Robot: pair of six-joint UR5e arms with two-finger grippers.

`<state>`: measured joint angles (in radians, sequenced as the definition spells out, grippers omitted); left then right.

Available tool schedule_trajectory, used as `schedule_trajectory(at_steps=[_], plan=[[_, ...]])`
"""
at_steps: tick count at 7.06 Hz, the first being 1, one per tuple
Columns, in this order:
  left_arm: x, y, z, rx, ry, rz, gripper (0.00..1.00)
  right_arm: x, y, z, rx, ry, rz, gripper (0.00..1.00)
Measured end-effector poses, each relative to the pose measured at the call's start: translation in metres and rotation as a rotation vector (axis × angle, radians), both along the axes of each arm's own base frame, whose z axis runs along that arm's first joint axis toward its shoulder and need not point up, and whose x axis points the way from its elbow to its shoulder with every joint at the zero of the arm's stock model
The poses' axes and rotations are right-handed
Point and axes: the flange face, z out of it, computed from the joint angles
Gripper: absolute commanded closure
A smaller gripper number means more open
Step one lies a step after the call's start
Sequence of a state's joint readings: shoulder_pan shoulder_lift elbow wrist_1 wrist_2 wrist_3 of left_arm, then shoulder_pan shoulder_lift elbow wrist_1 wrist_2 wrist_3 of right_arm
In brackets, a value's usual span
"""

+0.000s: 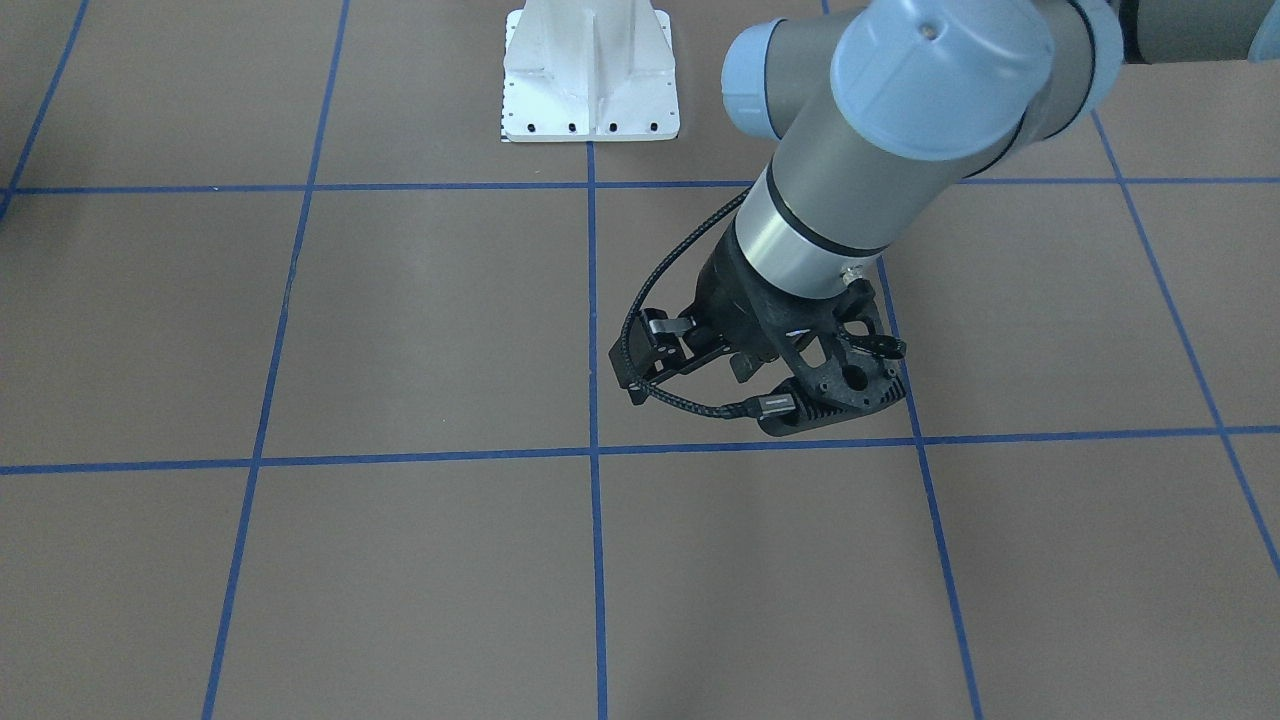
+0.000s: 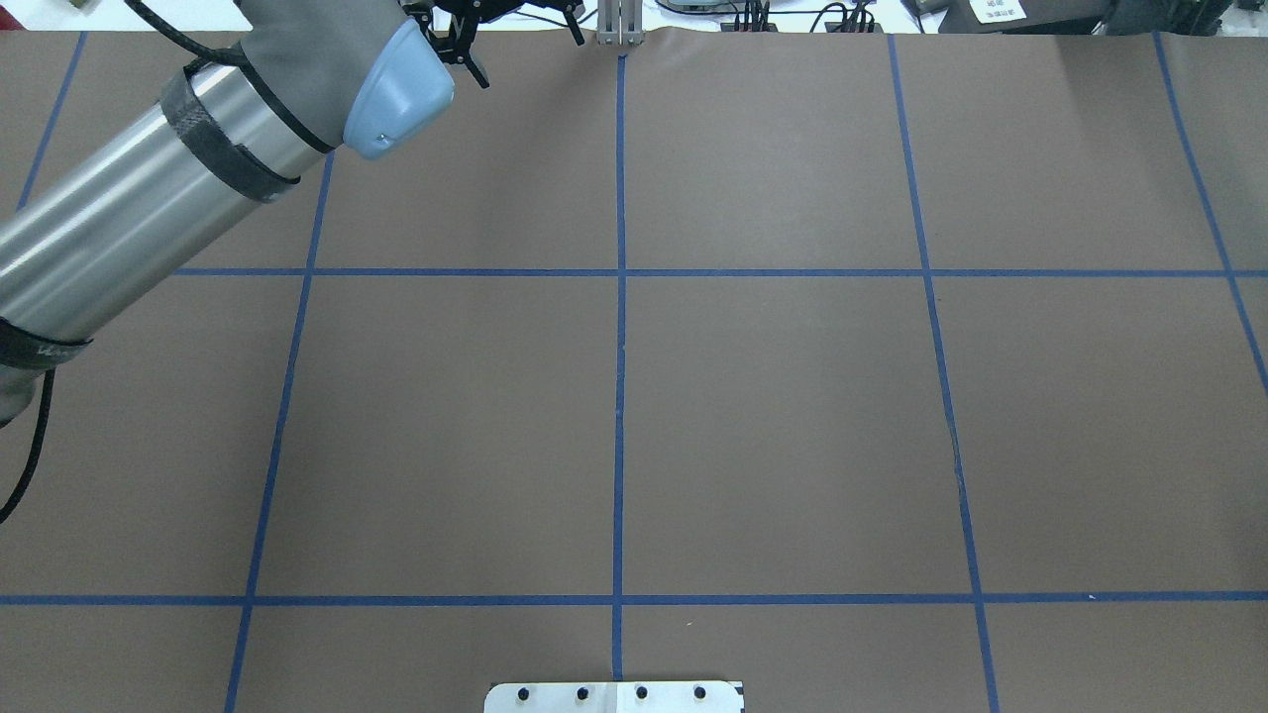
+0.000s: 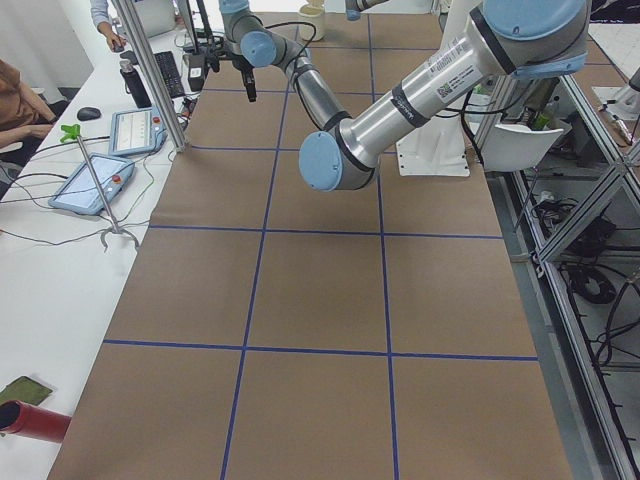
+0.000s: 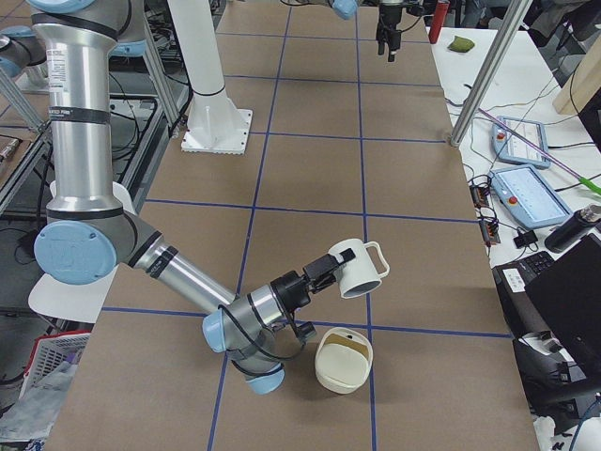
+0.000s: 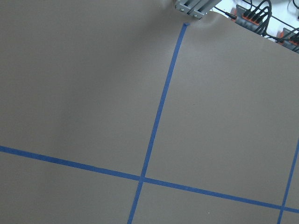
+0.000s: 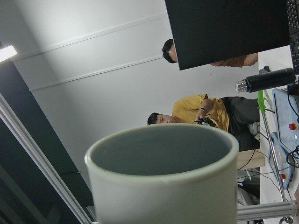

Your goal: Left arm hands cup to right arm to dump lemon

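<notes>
Two fingers of the left gripper (image 1: 640, 355) stand spread with nothing between them, above the brown table (image 1: 400, 320) near its operator-side edge, beside a blue tape line (image 1: 592, 300). Wide grid squares (image 2: 783, 436) stretch from it toward the robot. Right gripper (image 4: 327, 273): the cup (image 4: 360, 268) sits at its tip, tipped on its side and off the table; the fingers grip it. Just below stands a cream vessel (image 4: 343, 365), toward the table's right end.

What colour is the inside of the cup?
The cup is grey inside, off-white outside; the right wrist view shows it best.
</notes>
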<state>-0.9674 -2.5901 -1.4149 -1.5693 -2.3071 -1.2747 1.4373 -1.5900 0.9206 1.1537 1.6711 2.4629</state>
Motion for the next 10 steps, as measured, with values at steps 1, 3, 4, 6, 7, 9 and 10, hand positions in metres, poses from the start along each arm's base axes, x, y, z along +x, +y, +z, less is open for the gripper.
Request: schedule_trajectory(at_steps=[1,3,4,6,7,9,10], plan=[[0.0,0.0,0.0,0.0,0.0,0.0,0.0,0.0,0.001,0.002,0.007,0.058,0.031,1.0],[0.002,0.0,0.002,-0.003,-0.002,0.002,0.0,0.0,-0.001,0.005,0.011,0.188,0.096,1.0],[0.002,0.0,0.002,-0.004,-0.003,0.003,0.0,-0.001,-0.003,0.006,0.01,0.27,0.127,1.0],[0.002,0.0,0.006,-0.005,-0.004,0.003,0.0,-0.005,-0.008,0.01,0.004,0.458,0.158,1.0],[0.002,0.0,0.012,-0.004,-0.006,0.004,0.0,-0.008,-0.014,0.008,-0.007,0.527,0.156,1.0],[0.001,-0.001,0.02,-0.001,-0.008,0.007,0.0,-0.013,-0.025,-0.009,-0.011,0.589,0.135,1.0],[0.001,-0.001,0.021,-0.001,-0.009,0.007,0.0,-0.013,-0.031,-0.025,-0.009,0.634,0.135,1.0]])
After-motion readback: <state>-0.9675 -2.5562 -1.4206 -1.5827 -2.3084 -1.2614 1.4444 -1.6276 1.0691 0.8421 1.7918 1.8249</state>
